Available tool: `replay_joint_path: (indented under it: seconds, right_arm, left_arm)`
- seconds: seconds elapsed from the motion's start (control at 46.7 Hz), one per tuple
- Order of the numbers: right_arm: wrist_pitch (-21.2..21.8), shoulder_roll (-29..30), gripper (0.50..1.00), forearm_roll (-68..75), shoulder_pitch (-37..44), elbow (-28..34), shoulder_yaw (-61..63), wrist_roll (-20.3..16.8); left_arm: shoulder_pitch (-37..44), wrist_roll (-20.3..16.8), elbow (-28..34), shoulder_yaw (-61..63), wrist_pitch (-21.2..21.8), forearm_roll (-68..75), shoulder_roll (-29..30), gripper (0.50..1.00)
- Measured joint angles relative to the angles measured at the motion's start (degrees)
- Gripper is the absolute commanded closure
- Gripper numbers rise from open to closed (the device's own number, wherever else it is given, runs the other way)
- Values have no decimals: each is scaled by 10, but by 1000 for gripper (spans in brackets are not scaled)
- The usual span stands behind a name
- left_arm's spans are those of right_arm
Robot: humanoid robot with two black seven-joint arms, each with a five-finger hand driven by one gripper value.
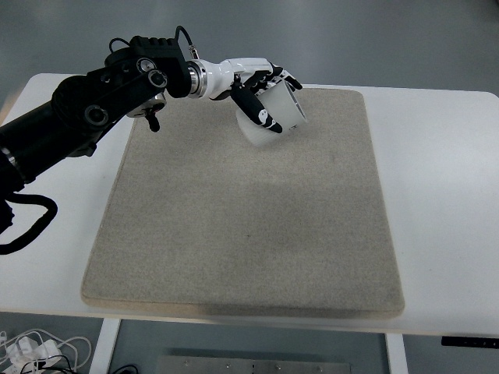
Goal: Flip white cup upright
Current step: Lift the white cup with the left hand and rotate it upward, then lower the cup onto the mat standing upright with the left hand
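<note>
At the far edge of the mat [242,210] I see the white cup [274,115] tilted on its side, mouth toward the right. My left hand [261,89] has its fingers wrapped around it, thumb across the near wall. The mat lies on a white table [444,195].

text: none readable | labels: none; brands: none | arm [86,109] markings: perhaps too small

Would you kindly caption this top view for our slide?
Left hand grips the tilted white cup at the beige mat's far edge.
</note>
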Motion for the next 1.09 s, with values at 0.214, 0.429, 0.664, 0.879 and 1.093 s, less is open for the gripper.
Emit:
replay_joint_path:
  seconds: [0.214,0.429,0.664,0.879,1.093]
  right_arm:
    - [0,0,548,0,0,0,0,0]
    - [0,0,548,0,0,0,0,0]
    - [0,0,548,0,0,0,0,0]
    - [0,0,548,0,0,0,0,0]
    - [0,0,548,0,0,0,0,0]
  left_arm:
    - [18,-86,29,-5,-13,-102,11,969]
    - [55,-189,56,-42,-28,-127,13,969]
    - [102,-308,92,-54,-46,-132,12,962]
    - [137,-392,140,-46,-46,-125,8,962]
    - [170,-393,160,-18,-38,-120,5,962]
